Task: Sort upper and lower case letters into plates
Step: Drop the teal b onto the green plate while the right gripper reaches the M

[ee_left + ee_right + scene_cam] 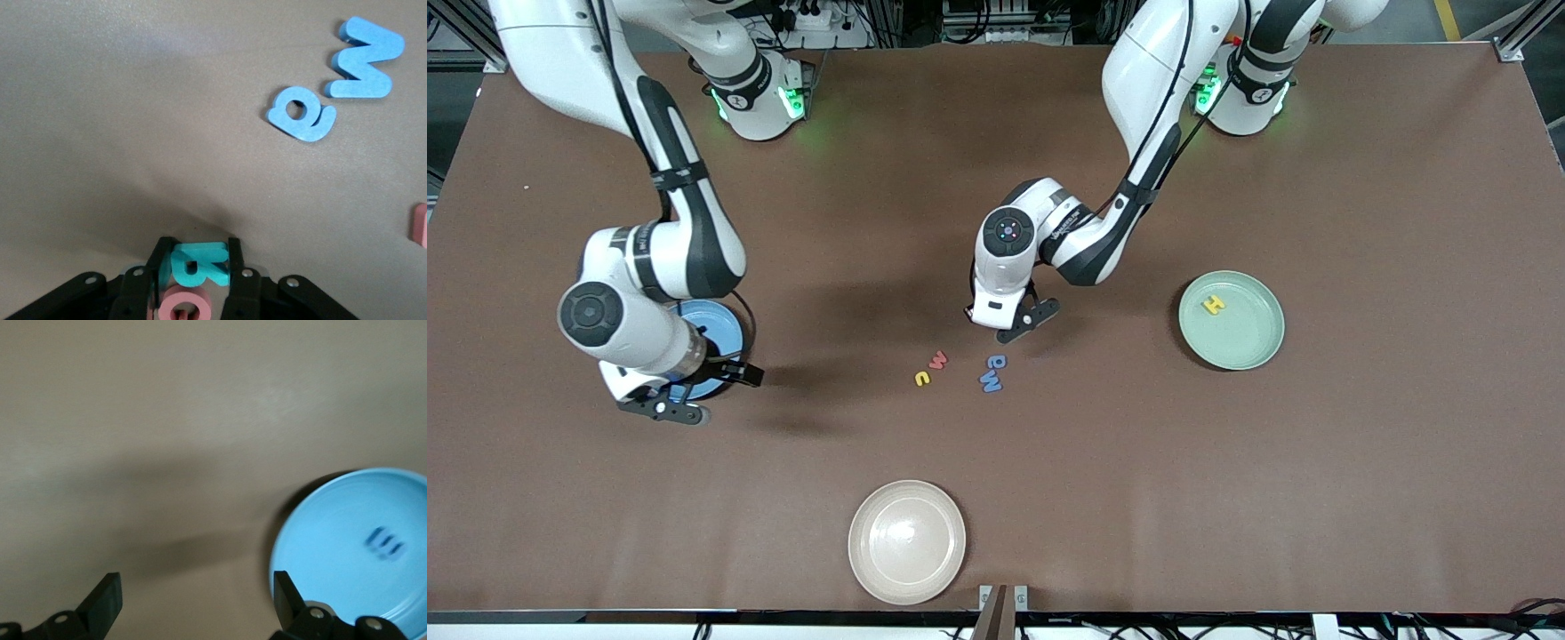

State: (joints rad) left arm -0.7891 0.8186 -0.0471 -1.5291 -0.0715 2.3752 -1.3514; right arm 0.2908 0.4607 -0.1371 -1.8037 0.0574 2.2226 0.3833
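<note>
My left gripper (1016,325) (195,260) is shut on a teal letter (200,265), low over the table's middle. A pink ring-shaped letter (187,305) also sits between its fingers. On the table just nearer the camera lie a pink letter (937,360), a yellow letter (922,379) and two blue letters (997,363) (991,381); the blue ones also show in the left wrist view (301,113) (365,59). The mint green plate (1254,347) holds a yellow letter (1214,305). My right gripper (665,407) (197,593) is open and empty over the table beside the blue plate (710,322) (333,540).
A larger cream-white plate (907,542) stands near the table's front edge. A blurred dark blue mark (385,543) lies in the blue plate; I cannot tell what it is. The right arm's wrist covers part of that plate in the front view.
</note>
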